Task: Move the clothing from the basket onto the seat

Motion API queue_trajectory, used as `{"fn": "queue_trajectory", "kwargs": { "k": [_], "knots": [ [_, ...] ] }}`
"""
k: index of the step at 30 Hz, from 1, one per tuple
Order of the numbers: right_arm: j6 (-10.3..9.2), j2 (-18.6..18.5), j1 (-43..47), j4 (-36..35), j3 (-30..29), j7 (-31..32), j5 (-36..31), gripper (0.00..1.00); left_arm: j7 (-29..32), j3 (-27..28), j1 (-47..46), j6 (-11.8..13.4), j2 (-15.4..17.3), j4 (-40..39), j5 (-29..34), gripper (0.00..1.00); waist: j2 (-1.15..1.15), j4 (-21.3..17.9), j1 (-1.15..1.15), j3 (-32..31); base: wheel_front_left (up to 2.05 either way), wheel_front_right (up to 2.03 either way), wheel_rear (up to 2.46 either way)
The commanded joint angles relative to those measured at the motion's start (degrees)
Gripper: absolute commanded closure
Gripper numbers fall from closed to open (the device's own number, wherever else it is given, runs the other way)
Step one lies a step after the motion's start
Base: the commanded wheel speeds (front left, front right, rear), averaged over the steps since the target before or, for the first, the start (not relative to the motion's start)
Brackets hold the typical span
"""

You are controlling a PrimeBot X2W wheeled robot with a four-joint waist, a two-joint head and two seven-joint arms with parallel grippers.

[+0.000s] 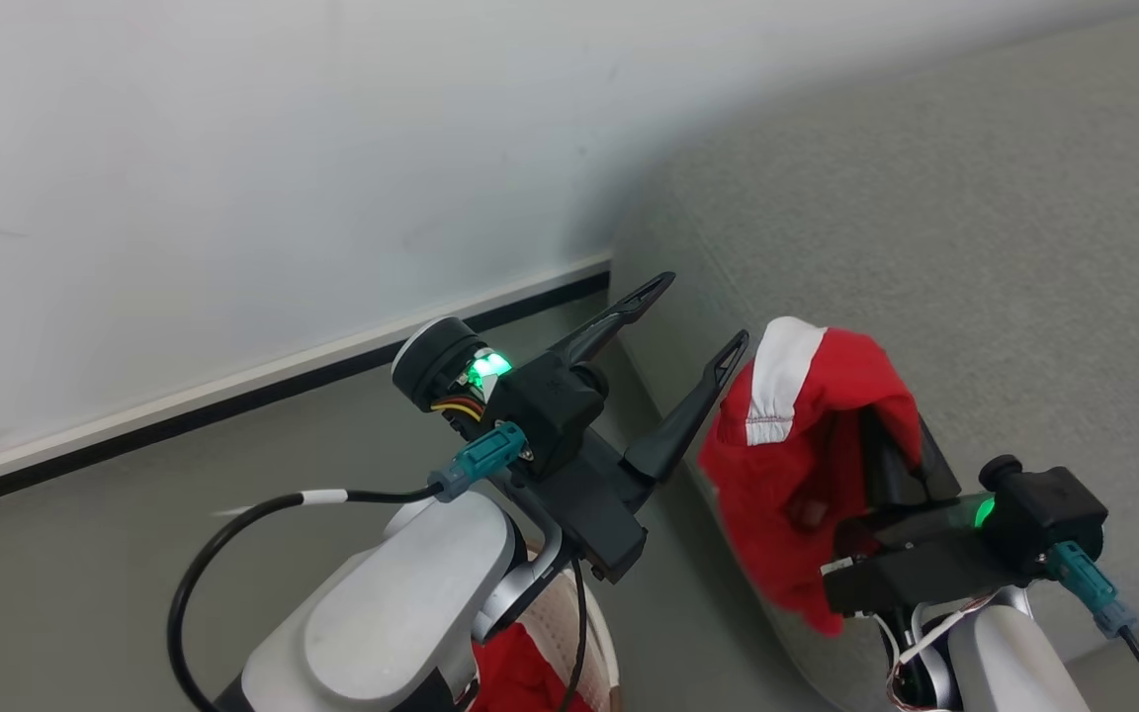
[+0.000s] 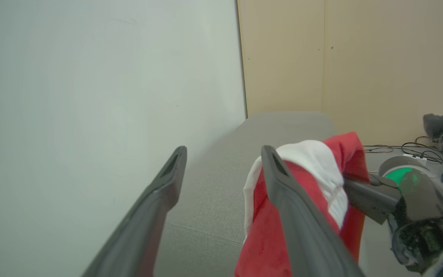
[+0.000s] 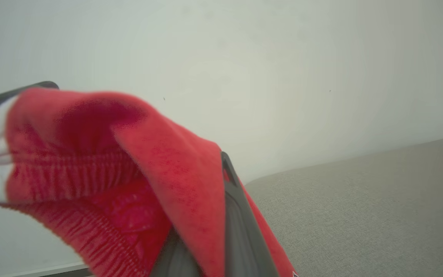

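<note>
A piece of red clothing (image 1: 807, 445) with a white band hangs from my right gripper (image 1: 896, 450), which is shut on it above the edge of the seat (image 1: 1024, 247). In the right wrist view the clothing (image 3: 90, 173) drapes over my right gripper (image 3: 225, 165) and hides most of its fingers. My left gripper (image 1: 700, 314) stands open and empty just left of the garment, its right finger close beside the cloth. In the left wrist view the left gripper (image 2: 224, 154) spreads wide, with the clothing (image 2: 260, 242) behind its right finger. The basket (image 1: 599, 633) peeks out below my left forearm with more red clothing (image 1: 520, 682) inside.
A white wall (image 1: 233, 148) with a dark baseboard stands left of the grey sofa. Grey floor (image 1: 85, 554) lies between the wall and the sofa. In the left wrist view a beige panel (image 2: 321, 57) rises behind the sofa, and cables (image 2: 410, 148) lie on the floor to the right.
</note>
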Motion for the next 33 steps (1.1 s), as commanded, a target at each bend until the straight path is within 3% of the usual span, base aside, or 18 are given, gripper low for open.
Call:
{"fn": "queue_trajectory", "kwargs": {
  "k": [1, 11, 25, 33],
  "knots": [
    [0.02, 0.3, -0.7, -0.6, -0.3, 0.0, -0.5, 1.00, 0.0, -0.3, -0.9, -0.1, 0.2, -0.2, 0.5, 0.00, 0.00, -3.2, 0.00, 2.6, 0.00, 0.00, 0.00],
    [0.02, 1.4, -0.7, -4.1, -2.6, 0.0, -1.0, 1.00, 0.6, -1.3, -2.5, -0.6, 0.3, 0.7, 0.5, 0.00, 0.00, -11.0, 0.00, 6.3, 0.00, 0.00, 0.00],
    [0.02, 2.1, 1.7, -9.2, -8.6, 0.0, -0.1, 1.00, -0.9, -5.6, -6.8, -3.8, -1.8, 4.9, -1.3, 0.00, 0.00, -12.4, 0.00, 10.6, 0.00, 0.00, 0.00],
    [0.02, 2.1, -6.2, -13.2, -14.0, 0.0, 3.8, 1.00, 1.4, -8.0, -9.8, -3.7, -1.9, 5.4, -0.1, 0.00, 0.00, -12.5, 0.00, 16.7, 0.00, 0.00, 0.00]
  ]
}}
